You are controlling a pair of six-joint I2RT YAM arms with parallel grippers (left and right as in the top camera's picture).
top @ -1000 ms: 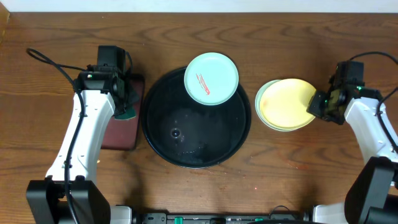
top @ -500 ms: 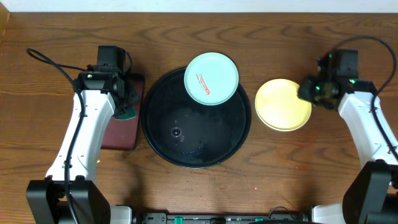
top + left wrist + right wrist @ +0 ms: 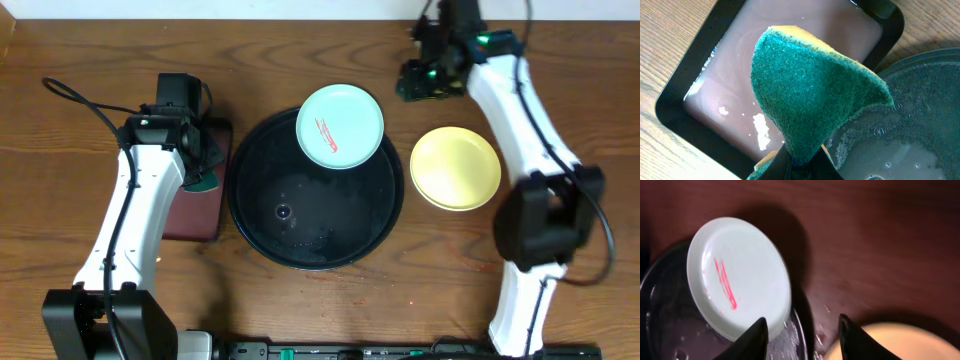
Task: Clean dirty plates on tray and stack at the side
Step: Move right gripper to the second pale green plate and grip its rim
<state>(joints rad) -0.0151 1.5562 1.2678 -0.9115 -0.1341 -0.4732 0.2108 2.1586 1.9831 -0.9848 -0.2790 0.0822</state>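
Looking down on a brown wooden table point(image 3: 60, 230) with a large round black tray with a low rim point(image 3: 300, 215) at its centre. Resting on the tray's far right part and overhanging the rim: a pale blue-green round plate with a red smear in the middle point(image 3: 340, 125). Lying on bare wood just beside the tray's right rim, not touching it: a pale yellow round plate point(image 3: 455, 168); cannot tell whether anything sits beneath it. Sitting close against the tray's left rim: a smaller rectangular black tray with a reddish-brown inside point(image 3: 195, 215). Leaves broad bare wood along the near edge, at the far left, and between the yellow plate and the table's right edge.

Reaching forward along the left side with the elbow bent: the left gripper point(image 3: 200, 165), hovering above the rectangular tray's far end, fingers clenched on a folded green scouring sponge point(image 3: 810, 90) with a yellow backing. Stretching to the table's far edge: the right gripper point(image 3: 425, 80), poised above bare wood beyond the yellow plate and just right of the smeared plate, fingers point(image 3: 756, 339) partly open with nothing between them.
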